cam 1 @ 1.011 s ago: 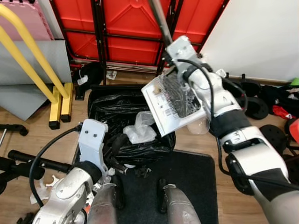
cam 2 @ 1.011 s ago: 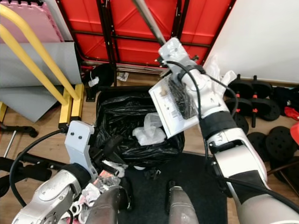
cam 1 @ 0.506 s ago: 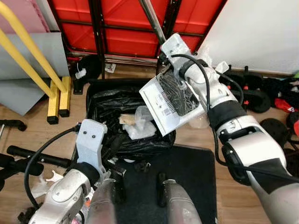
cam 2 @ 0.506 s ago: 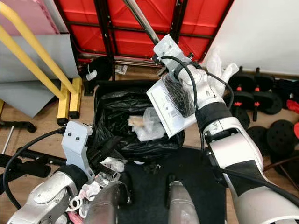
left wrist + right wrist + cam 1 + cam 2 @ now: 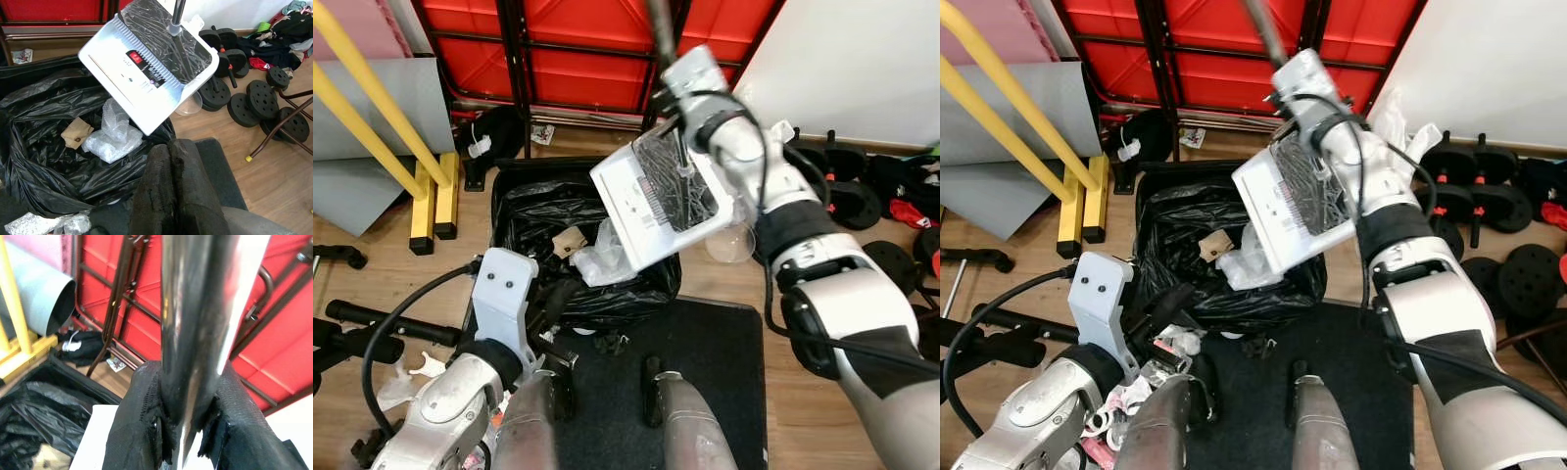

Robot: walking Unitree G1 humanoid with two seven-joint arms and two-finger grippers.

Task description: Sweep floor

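Home gym or storage corner. Wood-plank floor (image 5: 372, 269); black round weight plates and dumbbells (image 5: 254, 100) along white wall (image 5: 862, 69); folded red panel on black metal frame (image 5: 578, 59); yellow metal rails (image 5: 382, 127); pink foam mat (image 5: 989, 15).

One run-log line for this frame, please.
phase: emptying dustpan | right claw: shut on dustpan handle | dustpan: tilted over black trash bag | bag: bubble wrap, cardboard scrap | left claw: shut, idle
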